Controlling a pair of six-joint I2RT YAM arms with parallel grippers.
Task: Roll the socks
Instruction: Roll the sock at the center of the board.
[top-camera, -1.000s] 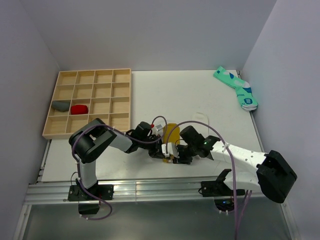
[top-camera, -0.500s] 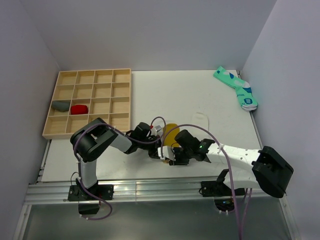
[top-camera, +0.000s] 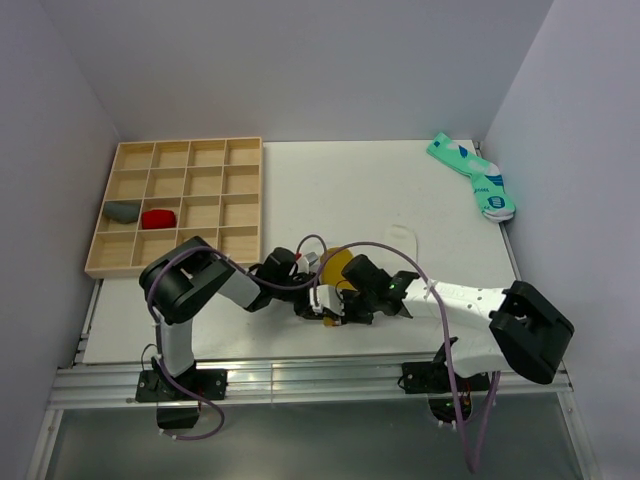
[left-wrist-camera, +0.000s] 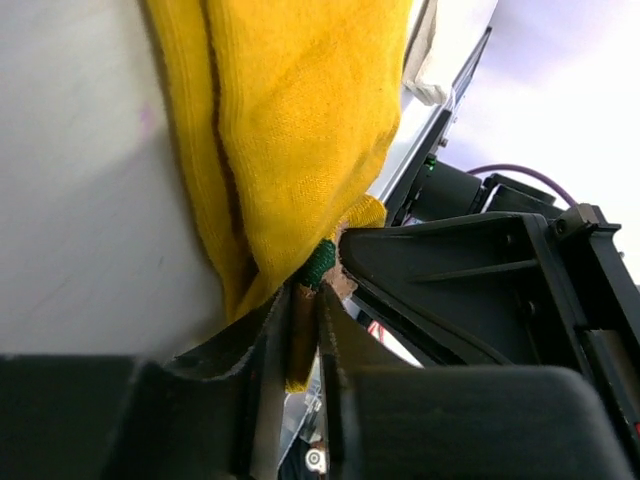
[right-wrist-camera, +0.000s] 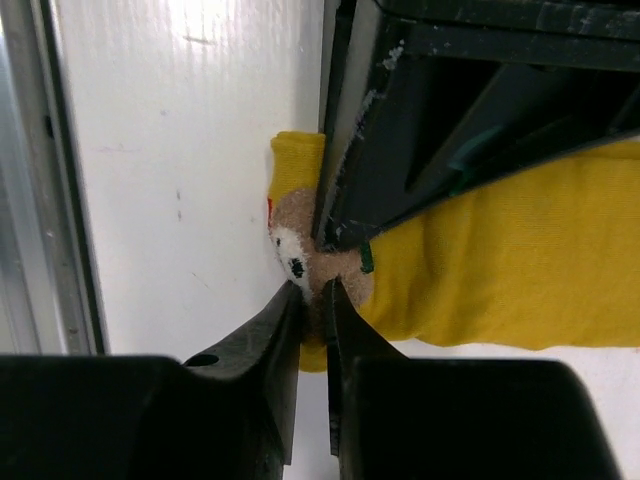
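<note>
Right wrist view: the right gripper has its jaws drawn nearly together on the toe end of the mustard-yellow sock, pinching the brown, red and white mark there, with the white table bare to the left of the fingers. The left gripper comes in from the opposite side, its jaws also narrowed onto a thin fold of the same sock's edge, so both pincers grip one end, almost touching each other. Ahead of the fingers the yellow cloth runs out flat, doubled along one side but with no coil in it, so the roll looks barely begun. Just beyond both grippers the white sock lies flat and apart, untouched. Rolling both socks appears to remain. Far off to the right lie the teal socks; far left stands the wooden tray.
</note>
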